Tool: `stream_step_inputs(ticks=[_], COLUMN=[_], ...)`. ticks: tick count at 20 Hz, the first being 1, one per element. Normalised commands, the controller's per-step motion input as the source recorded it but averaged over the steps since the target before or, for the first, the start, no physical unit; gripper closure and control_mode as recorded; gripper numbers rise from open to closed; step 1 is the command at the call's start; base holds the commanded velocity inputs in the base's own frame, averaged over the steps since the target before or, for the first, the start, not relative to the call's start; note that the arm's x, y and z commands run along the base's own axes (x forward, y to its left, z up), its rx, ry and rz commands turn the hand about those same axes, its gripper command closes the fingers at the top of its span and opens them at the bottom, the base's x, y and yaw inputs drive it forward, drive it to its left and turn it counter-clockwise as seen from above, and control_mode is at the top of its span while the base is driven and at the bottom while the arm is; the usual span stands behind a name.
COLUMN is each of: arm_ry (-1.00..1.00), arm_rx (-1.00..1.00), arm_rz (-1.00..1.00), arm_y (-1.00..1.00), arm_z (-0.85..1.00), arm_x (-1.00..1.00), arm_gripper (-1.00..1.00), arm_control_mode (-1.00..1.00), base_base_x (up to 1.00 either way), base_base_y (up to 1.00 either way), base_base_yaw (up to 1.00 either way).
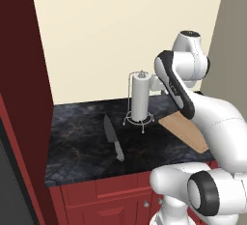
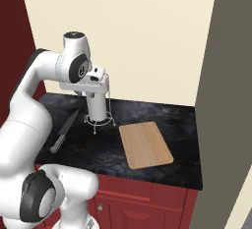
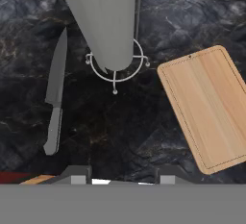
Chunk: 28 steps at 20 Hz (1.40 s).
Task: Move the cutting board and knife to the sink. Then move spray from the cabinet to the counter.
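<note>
From the left base view, the cutting board [image 1: 185,131] is a flat light-tan wooden rectangle lying on the black, gold-veined worktop [image 1: 82,142], its right part hidden behind the white arm; the knife [image 1: 113,137] lies flat to its left, dark pointed blade toward the wall and lighter grey handle toward the front edge, with a white paper-towel roll [image 1: 140,97] on a wire stand between the two. A dark red cabinet [image 1: 24,74] side rises at the left, red drawer fronts [image 1: 111,202] sit under the worktop, and a cream wall stands behind. From the right base view, the hand [image 2: 87,93] hangs above the worktop just beside the top of the paper-towel roll, well above both things — the board lies flat to its lower right, plain-faced and about as long as the knife, which lies to the lower left, just clear of the arm. A grey-beige wall panel [image 2: 226,100] closes the right side. From the hand view, looking down, the two dark fingertips [image 3: 77,174] stand apart with nothing between them — a half-spread hand holding nothing. The board lies at the right, tilted, with a thin groove near its edge; the knife lies at the left, tip up; the roll stands between them on the dark veined stone.
</note>
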Motion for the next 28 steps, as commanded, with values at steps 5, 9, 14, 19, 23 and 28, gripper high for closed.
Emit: stream_step_inputs(ticks=[5, 9, 14, 19, 23, 28], arm_ry=[-0.01, 0.0, 0.0, 0.0, 0.0, 0.0], arm_rx=[0.0, 0.0, 0.0, 0.0, 0.0, 0.0], arm_rz=[0.0, 0.0, 0.02, 0.02, 0.0, 0.0], arm_y=[-0.09, -0.36, -0.5, -0.42, -0.45, -0.47], arm_z=[-0.14, -0.26, -0.22, -0.13, -0.07, -0.06], arm_x=[-0.02, -0.09, -0.09, 0.0, 0.0, 0.0], arm_gripper=[-1.0, -1.0, -1.0, -1.0, -1.0, -1.0], arm_control_mode=[-1.0, -1.0, -1.0, -1.0, -1.0, -1.0], base_base_x=[0.0, 0.0, 0.0, 0.0, 0.0, 0.0], base_base_y=[0.0, 0.0, 0.0, 0.0, 0.0, 0.0], base_base_yaw=[0.0, 0.0, 0.0, 0.0, 0.0, 0.0])
